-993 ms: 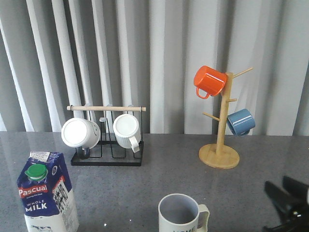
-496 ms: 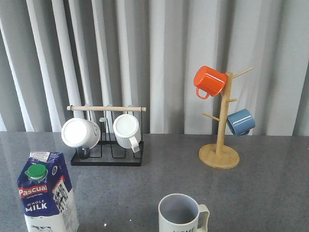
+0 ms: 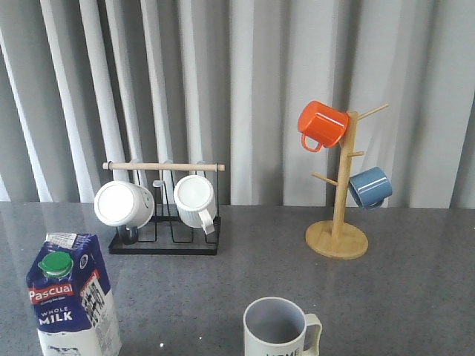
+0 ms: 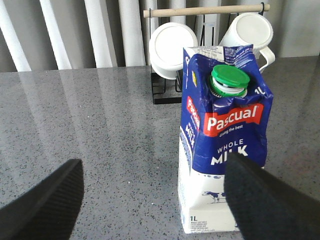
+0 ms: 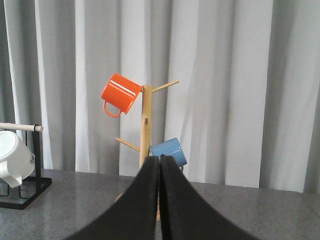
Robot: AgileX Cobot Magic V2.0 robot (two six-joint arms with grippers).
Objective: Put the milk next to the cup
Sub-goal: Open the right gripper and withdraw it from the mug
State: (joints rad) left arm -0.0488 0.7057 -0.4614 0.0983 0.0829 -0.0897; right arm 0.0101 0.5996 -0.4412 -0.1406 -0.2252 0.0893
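Observation:
The milk carton [image 3: 70, 297], blue and white with a green cap, stands upright at the front left of the table. It also shows in the left wrist view [image 4: 222, 135]. The cream-white cup [image 3: 278, 330] with a grey-blue inside stands at the front centre, well right of the milk. My left gripper [image 4: 155, 192] is open, its fingers wide apart; the carton stands just in front of one finger [image 4: 262, 197], untouched. My right gripper [image 5: 160, 162] is shut and empty, pointing at the mug tree. Neither gripper shows in the front view.
A black wire rack [image 3: 165, 237] with a wooden bar holds two white ribbed mugs [image 3: 122, 204] at the back left. A wooden mug tree [image 3: 338, 237] at the back right carries an orange mug [image 3: 321, 124] and a blue mug [image 3: 369, 187]. Grey curtains hang behind.
The right gripper, seen at the front view's lower right corner a second ago, has drawn back out of that view. The milk and the cup have not moved.

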